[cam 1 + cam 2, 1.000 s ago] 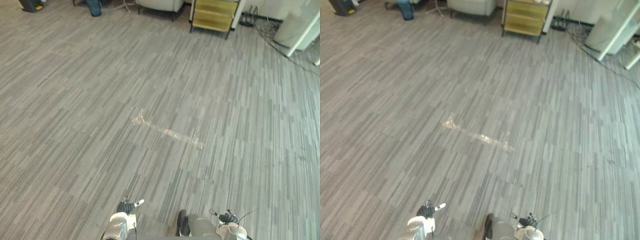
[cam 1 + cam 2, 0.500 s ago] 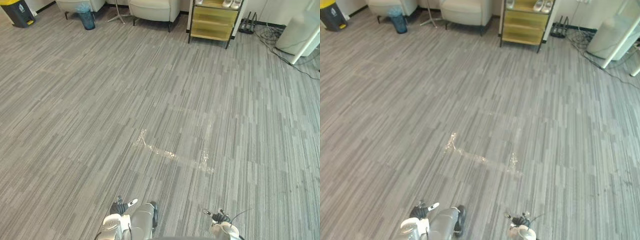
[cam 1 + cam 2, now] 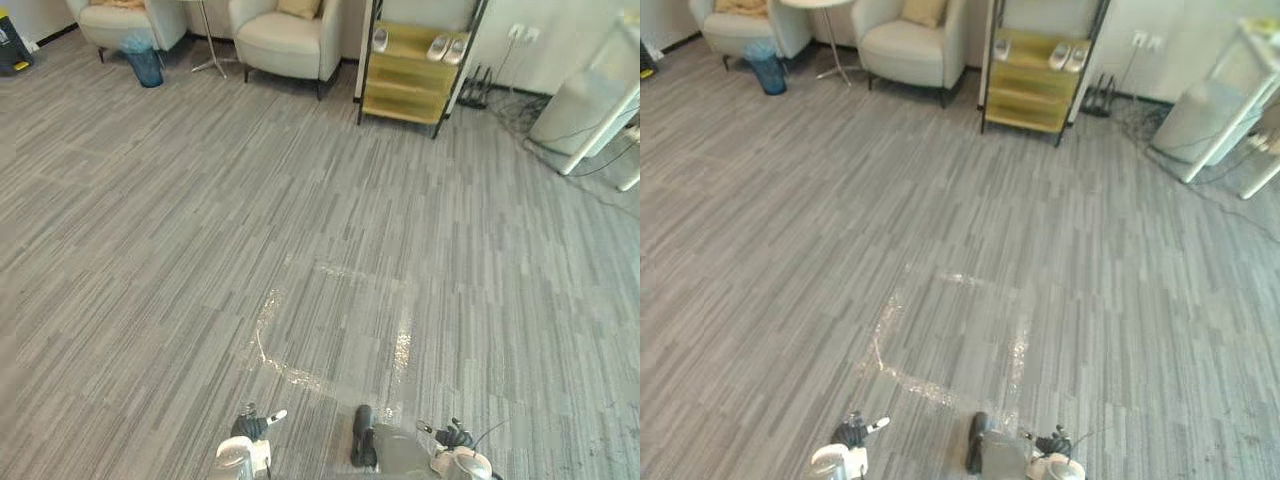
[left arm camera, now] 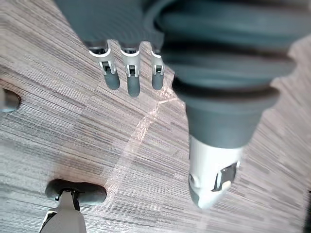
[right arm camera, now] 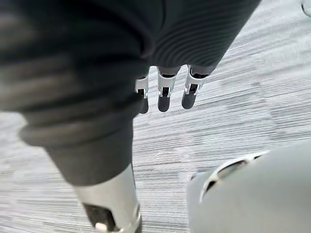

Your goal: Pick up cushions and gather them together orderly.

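Located tan square cushion [image 3: 923,10] leaning against back of cream upholstered armchair [image 3: 902,50] at far side of grey striped carpet floor [image 3: 150,250]. Second tan cushion [image 3: 738,6] on further cream armchair [image 3: 735,28] to its left (cut off by frame edge). Both well apart from hands. Left hand [image 4: 127,68] hanging low over carpet, fingers straight, side by side, holding nothing. Right hand [image 5: 164,91] likewise: fingers straight, close together, empty. Noted glossy clear tape outline [image 3: 401,348] on carpet just ahead of hands. Yellow wooden shelf unit [image 3: 405,75] beside nearer armchair.
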